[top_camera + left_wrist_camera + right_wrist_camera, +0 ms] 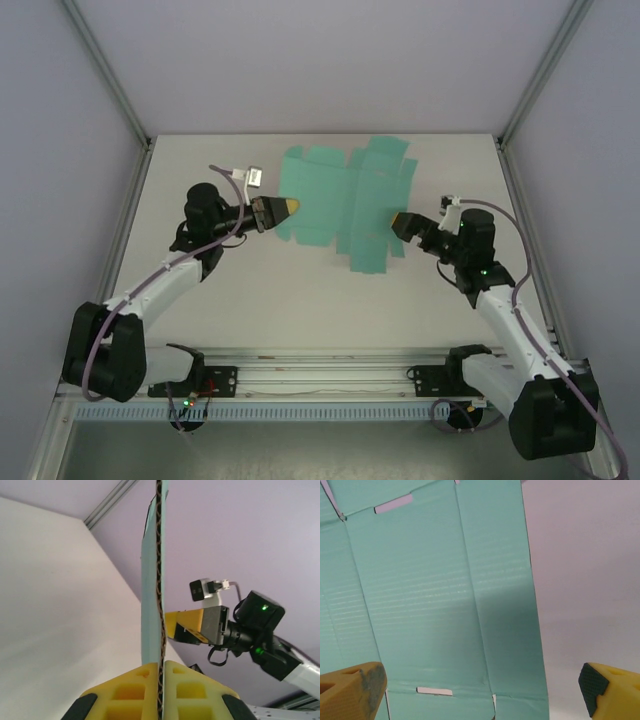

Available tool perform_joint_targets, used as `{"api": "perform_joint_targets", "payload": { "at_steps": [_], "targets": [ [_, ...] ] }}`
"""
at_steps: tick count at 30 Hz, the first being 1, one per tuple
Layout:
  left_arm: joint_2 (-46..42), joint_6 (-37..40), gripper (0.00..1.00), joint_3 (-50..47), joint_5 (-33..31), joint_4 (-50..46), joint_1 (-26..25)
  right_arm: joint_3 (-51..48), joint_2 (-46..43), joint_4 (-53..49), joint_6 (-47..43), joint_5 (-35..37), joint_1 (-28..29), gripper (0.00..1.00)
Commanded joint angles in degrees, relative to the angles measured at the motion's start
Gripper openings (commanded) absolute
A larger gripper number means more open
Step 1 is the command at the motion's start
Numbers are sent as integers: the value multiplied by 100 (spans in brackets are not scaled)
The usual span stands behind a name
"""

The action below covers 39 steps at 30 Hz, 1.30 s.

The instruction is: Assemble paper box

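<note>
Left wrist: paper box (151, 605) edge-on

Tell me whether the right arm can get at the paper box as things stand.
Probably yes. The right gripper hangs open at the right side of the unfolded paper box, with nothing between them. The left gripper pinches the sheet's left edge, well apart.

arms (165, 275): white links, black joints | bases (105, 352): black | cables (241, 195): lilac | fingers (125, 690): yellow, black pads (592, 682) | wrist cameras (252, 176): white, boxy | LEDs (263, 607): green
</note>
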Motion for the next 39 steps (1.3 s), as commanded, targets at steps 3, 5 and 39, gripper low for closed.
{"api": "perform_joint_targets", "payload": {
  "at_steps": [3, 5, 39],
  "targets": [
    [-347, -349, 0, 152, 67, 195, 14, 23, -100, 934, 604, -637, -34, 92],
    [-391, -488, 0, 198, 147, 300, 8, 140, -91, 827, 605, -605, -49, 91],
    [-1003, 95, 0, 195, -692, -840, 17, 850, 721, 897, 133, -1429, -211, 0]
  ]
}}
